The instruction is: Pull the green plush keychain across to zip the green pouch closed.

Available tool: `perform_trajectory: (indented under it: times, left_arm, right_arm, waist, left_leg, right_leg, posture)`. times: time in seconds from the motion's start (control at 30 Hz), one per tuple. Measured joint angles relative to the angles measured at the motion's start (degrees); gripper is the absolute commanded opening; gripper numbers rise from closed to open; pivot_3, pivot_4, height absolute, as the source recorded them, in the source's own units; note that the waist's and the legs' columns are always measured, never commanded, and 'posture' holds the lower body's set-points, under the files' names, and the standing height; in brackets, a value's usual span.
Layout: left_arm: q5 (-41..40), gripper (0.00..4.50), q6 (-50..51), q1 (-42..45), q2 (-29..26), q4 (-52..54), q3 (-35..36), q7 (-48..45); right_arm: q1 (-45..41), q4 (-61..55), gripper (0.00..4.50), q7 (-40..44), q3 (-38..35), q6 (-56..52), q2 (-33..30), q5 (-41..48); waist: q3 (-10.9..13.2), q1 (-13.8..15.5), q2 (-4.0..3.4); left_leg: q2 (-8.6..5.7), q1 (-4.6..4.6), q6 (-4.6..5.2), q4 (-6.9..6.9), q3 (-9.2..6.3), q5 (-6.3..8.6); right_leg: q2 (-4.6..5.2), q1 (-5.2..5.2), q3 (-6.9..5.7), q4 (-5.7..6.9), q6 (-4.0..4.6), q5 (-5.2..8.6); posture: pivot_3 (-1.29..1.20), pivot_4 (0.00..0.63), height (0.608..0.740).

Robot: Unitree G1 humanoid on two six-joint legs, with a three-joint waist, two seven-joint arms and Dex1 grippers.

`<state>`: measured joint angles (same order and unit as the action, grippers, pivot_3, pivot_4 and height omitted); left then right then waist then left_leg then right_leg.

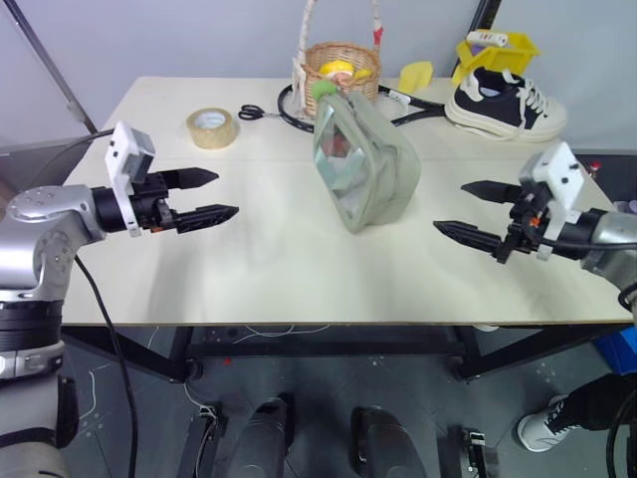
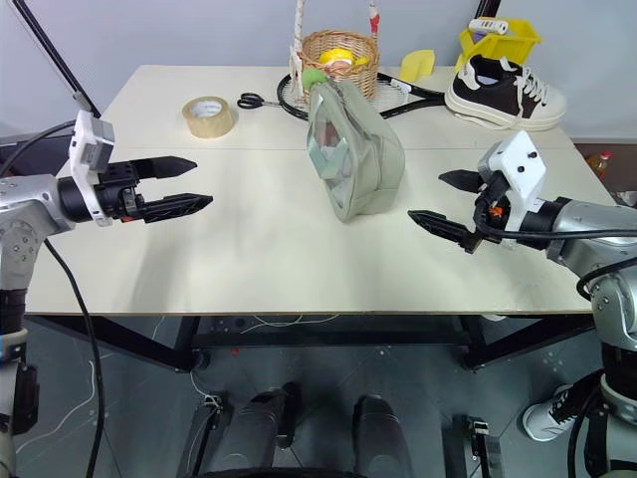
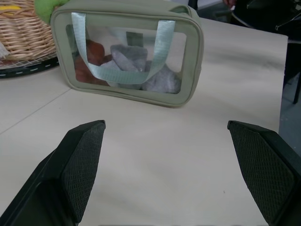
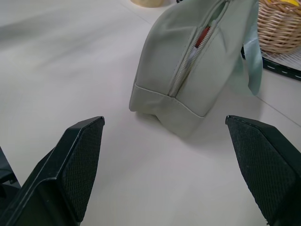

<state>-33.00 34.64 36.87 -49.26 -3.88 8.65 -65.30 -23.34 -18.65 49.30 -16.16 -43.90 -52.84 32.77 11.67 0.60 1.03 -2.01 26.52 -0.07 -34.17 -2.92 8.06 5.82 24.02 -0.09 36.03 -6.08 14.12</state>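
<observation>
Pale tabletop (image 1: 249, 269) w/ green pouch (image 1: 373, 174) upright at centre, long axis running away from robot, zipper partly undone. Green plush keychain (image 1: 323, 92) sits at its far end, apparently nearer the left tool (image 1: 204, 196). Left and right tool (image 1: 476, 214) flank pouch, both spread wide, empty.

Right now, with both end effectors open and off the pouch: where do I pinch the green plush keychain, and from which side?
Pinch the green plush keychain itself, across its rounded body. It sits at the far top corner of the green pouch, beside the wicker basket. Probably come from above: the top is clear, while the basket crowds the far side.
</observation>
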Motion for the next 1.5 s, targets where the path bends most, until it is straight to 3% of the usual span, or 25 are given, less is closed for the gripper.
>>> perform_trajectory:
  times: [0.3,0.47,0.67,0.83,1.03,1.17,1.27,1.47,1.5]
  left_arm:
    - [-1.03,4.45,1.25,1.02,0.04,-0.68,0.05,-0.52]
    - [-1.39,4.45,1.38,3.43,0.57,-2.20,0.80,0.72]
    - [-1.47,4.45,1.56,6.31,2.38,-4.18,2.80,4.55]
    - [-1.47,4.45,0.96,7.12,3.12,-5.72,3.87,5.24]
    - [-1.41,4.45,0.47,7.95,3.32,-6.61,4.03,4.99]
    - [-1.48,4.45,0.11,7.20,3.89,-5.13,4.08,5.39]
    - [-1.56,4.50,0.13,5.59,3.85,-3.82,4.27,5.75]
    - [-2.05,4.50,0.38,4.30,3.84,-2.35,4.73,6.84]
    - [-2.25,4.50,0.46,4.25,3.83,-2.01,4.84,6.90]
  right_arm:
    - [-0.19,0.04,4.30,-0.52,0.03,0.37,0.00,0.00]
    - [-4.31,1.26,4.30,-1.97,1.57,-0.92,0.35,0.12]
    - [-22.98,8.61,4.30,-7.97,7.36,-9.81,4.99,0.97]
    - [-45.65,24.81,4.30,-12.12,18.15,-16.42,15.51,-4.11]
    - [-58.61,46.75,4.30,-10.52,28.30,-15.32,25.07,-12.18]
    - [-64.46,64.52,4.30,-11.60,33.74,-7.43,31.63,-20.88]
    - [-66.14,74.61,3.43,-11.84,34.02,-1.42,33.77,-25.16]
    - [-68.29,81.47,0.28,-9.54,32.99,4.97,35.58,-29.20]
    - [-68.35,81.54,0.03,-8.74,32.82,5.48,35.56,-29.61]
  waist:
    - [0.00,0.02,0.00]
    - [0.00,-0.13,0.00]
    - [0.00,-1.01,0.00]
    - [0.01,-2.02,-0.02]
    - [0.01,-1.44,-0.01]
    - [0.01,-1.71,-0.01]
    - [0.01,-1.68,-0.01]
    - [0.02,-2.36,-0.02]
    - [0.02,-2.48,-0.02]
  left_leg:
    - [0.00,0.00,0.00,-0.03,0.00,-0.01]
    - [0.00,-0.02,0.01,-0.05,0.00,-0.01]
    - [0.02,-0.01,-0.01,-0.07,-0.01,-0.03]
    - [0.02,0.01,-0.08,0.05,0.07,-0.08]
    - [-0.15,0.07,-0.11,0.06,0.35,-0.10]
    - [-0.16,0.01,-0.21,0.02,0.37,-0.16]
    - [-0.16,0.02,-0.44,0.07,0.32,-0.30]
    - [-0.11,-0.01,-0.50,0.13,0.26,-0.33]
    - [-0.11,0.00,-0.52,0.14,0.23,-0.34]
  right_leg:
    - [-0.07,0.00,0.00,0.03,0.00,0.00]
    - [-0.11,0.01,0.01,0.08,-0.01,-0.01]
    - [-0.16,0.07,0.04,0.16,-0.02,-0.02]
    - [-0.24,0.34,0.15,0.39,-0.23,-0.14]
    - [-0.24,0.44,0.08,0.64,-0.30,-0.15]
    - [-0.26,0.52,0.10,0.91,-0.29,-0.15]
    - [-0.29,0.60,0.09,1.04,-0.30,-0.15]
    - [-0.40,0.65,0.10,1.15,-0.30,-0.15]
    - [-0.41,0.65,0.09,1.15,-0.30,-0.15]
  posture:
    - [0.00,0.150,0.724]
    - [0.00,0.150,0.724]
    - [0.00,0.150,0.724]
    - [0.00,0.150,0.724]
    - [0.00,0.150,0.724]
    - [0.00,0.150,0.724]
    - [0.00,0.150,0.724]
    - [0.00,0.150,0.724]
    - [0.00,0.150,0.724]
